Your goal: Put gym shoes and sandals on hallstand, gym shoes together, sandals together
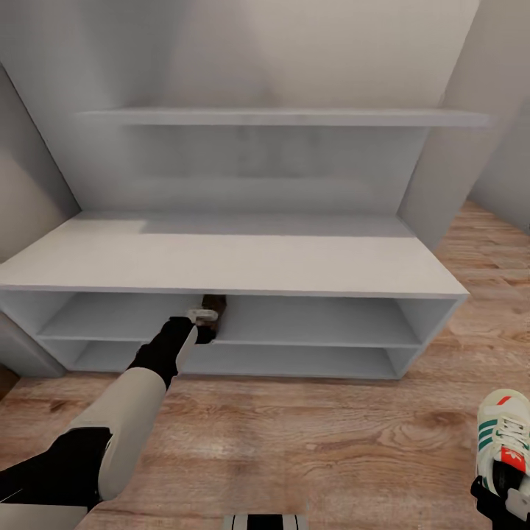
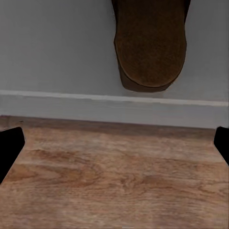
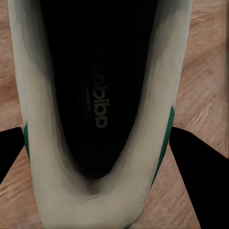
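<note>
— Where is the sandal (image 2: 150, 45)?

— On the hallstand (image 1: 221, 258), sitting on the upper shelf slot near the middle, so it is off the corridor floor (image 1: 309, 434). My left gripper (image 1: 200, 322) hangs just in front of it, fingers spread wide, holding nothing.

— And the left arm?

— Stretched forward and low, reaching under the top surface.

— The right side?

— My right gripper (image 1: 500, 495) sits low at my side, closed on the heel of a gym shoe (image 1: 504, 434), ready, I judge, for the rack.
</note>
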Robot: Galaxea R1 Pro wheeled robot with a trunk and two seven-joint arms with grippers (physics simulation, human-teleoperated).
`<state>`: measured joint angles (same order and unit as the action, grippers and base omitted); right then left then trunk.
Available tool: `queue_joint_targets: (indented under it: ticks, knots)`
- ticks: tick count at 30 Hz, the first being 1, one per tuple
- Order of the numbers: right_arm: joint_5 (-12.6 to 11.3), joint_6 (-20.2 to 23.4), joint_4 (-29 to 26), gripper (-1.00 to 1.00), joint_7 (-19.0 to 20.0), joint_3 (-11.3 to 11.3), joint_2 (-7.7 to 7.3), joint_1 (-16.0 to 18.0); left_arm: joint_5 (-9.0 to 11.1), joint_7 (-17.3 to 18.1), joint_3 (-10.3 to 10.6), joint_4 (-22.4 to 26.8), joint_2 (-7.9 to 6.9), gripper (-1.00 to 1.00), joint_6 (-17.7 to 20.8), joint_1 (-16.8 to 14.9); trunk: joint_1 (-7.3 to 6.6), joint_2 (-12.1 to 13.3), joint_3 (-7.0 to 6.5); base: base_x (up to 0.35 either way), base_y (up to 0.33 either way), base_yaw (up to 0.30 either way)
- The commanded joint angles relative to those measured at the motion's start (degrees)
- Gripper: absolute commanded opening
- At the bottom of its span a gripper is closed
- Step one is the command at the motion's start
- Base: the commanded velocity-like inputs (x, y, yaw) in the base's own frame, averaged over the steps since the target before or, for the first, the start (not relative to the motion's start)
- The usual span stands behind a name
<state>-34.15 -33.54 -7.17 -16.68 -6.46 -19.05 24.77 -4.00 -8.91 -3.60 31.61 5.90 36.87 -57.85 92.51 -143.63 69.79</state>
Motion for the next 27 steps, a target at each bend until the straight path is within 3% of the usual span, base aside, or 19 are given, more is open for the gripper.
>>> queue_joint_targets:
  ticks: [1, 6, 9, 11, 16, 20, 22, 23, 25, 27]
  knots:
    - [-0.1, 0.0, 0.0, -1.0, -0.5, -0.5, -0.02, 0.0, -0.4, 0.1, -0.4, 0.1, 0.08, 1.0, 0.2, 0.0, -0.05, 0.0, 0.04, -0.329, 0.072, 0.0]
    - [-0.1, 0.0, 0.0, -1.0, -0.5, -0.5, -0.02, 0.0, -0.4, 0.1, -0.4, 0.1, -0.11, 1.0, 0.0, 1.1, -0.05, 0.0, 0.04, -0.331, 0.072, 0.0]
    - [-0.1, 0.0, 0.0, -1.0, -0.5, -0.5, -0.01, 0.0, -0.4, 0.5, -0.4, 0.1, -0.29, 1.0, -4.0, 5.0, -0.05, 0.0, 0.04, -0.332, 0.07, 0.0]
    - [0.0, 0.0, 0.0, -1.0, -0.5, -0.5, 0.01, 0.0, -0.5, 1.7, -0.4, 0.3, -0.63, 1.0, -8.8, 8.3, -0.05, 0.0, 0.04, -0.297, 0.035, 0.0]
    - [0.0, 0.0, 0.0, -1.0, -0.4, -0.6, 0.06, 0.0, -0.4, 6.7, -0.4, 0.9, -3.42, 1.0, -21.5, 17.6, -0.05, 0.0, 0.04, -0.11, 0.008, 0.0]
    - [0.1, 0.0, 0.0, -1.0, -0.4, -0.6, 0.06, 0.0, 0.2, 9.3, -0.5, 0.9, -5.21, 1.0, -33.8, 25.2, -0.05, 0.0, 0.04, -0.018, 0.001, 0.0]
    - [0.1, 0.0, 0.0, -1.0, -0.3, -0.5, 0.06, 0.0, 1.0, 10.0, -0.8, 0.7, -6.39, 1.0, -40.9, 29.8, -0.05, 0.0, 0.04, -0.005, 0.0, 0.0]
    - [0.1, 0.0, 0.0, -1.0, -0.3, -0.5, 0.06, 0.0, 1.3, 10.1, -0.9, 0.6, -6.77, 1.0, -42.5, 30.9, -0.05, 0.0, 0.04, -0.003, 0.0, 0.0]
    - [0.1, 0.0, 0.6, -1.0, -0.2, -0.6, 0.07, 0.0, 3.4, 10.3, -1.7, 0.2, -8.57, 1.0, -49.1, 35.4, -0.05, 0.0, 0.04, -0.002, 0.0, 0.0]
    - [0.2, 0.0, 1.0, -1.0, -0.1, -0.6, 0.07, 0.0, 5.2, 10.5, -2.0, 0.1, -9.48, 1.0, -51.5, 37.9, -0.05, 0.0, 0.04, 0.0, 0.0, 0.0]
